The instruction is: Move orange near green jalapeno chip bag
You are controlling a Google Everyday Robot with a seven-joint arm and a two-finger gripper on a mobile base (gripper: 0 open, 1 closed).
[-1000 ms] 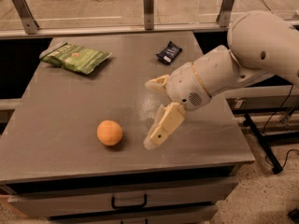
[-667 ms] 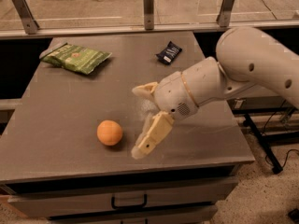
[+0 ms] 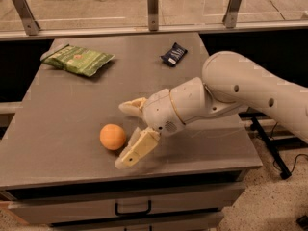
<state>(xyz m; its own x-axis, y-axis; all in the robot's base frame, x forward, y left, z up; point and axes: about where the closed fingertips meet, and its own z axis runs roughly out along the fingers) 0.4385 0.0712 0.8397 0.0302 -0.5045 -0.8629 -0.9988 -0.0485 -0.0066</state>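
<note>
The orange point(image 3: 113, 136) is a small round fruit on the grey table point(image 3: 62, 105), near the front edge. The green jalapeno chip bag point(image 3: 79, 59) lies flat at the table's back left, far from the orange. My gripper point(image 3: 124, 134) is open just right of the orange. One cream finger point(image 3: 132, 106) sits behind it and the other finger point(image 3: 135, 149) reaches down in front and to the right. The orange is at the mouth of the fingers, not held. The white arm point(image 3: 226, 90) comes in from the right.
A small dark navy snack packet point(image 3: 173, 55) lies at the back of the table, right of centre. A glass rail with metal posts point(image 3: 153, 4) runs behind the table. A drawer with a black handle point(image 3: 132, 209) is under the front edge.
My gripper has moved left across the table toward the orange and now stands open right beside it. The orange and the bag have not moved.
</note>
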